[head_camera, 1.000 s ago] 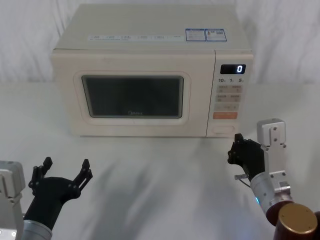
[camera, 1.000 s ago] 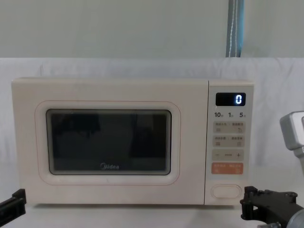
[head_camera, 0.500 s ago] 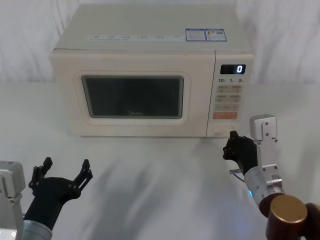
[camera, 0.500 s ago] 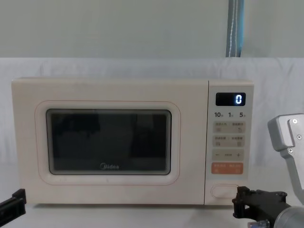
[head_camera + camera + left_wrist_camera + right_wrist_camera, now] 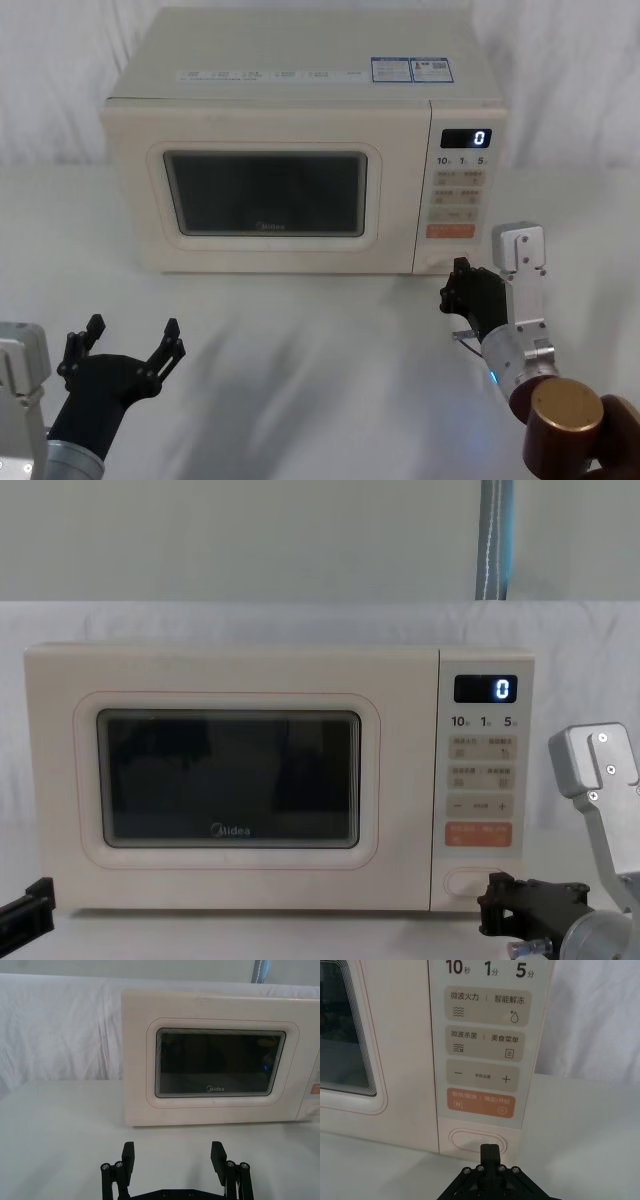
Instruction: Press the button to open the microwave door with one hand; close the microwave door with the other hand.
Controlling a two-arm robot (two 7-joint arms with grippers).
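The microwave point(image 5: 300, 150) is set on the white table point(image 5: 300, 350), its door point(image 5: 265, 190) shut flush with the front. The button point(image 5: 477, 1140) is found at the foot of the control strip, at about 4 o'clock from the door's window. The right gripper point(image 5: 489, 1150) is held just before this button — fingers pressed together, tip close to its face; contact cannot be told. The left gripper point(image 5: 125, 345) is parked at 7 o'clock of the microwave, well apart, fingers spread.
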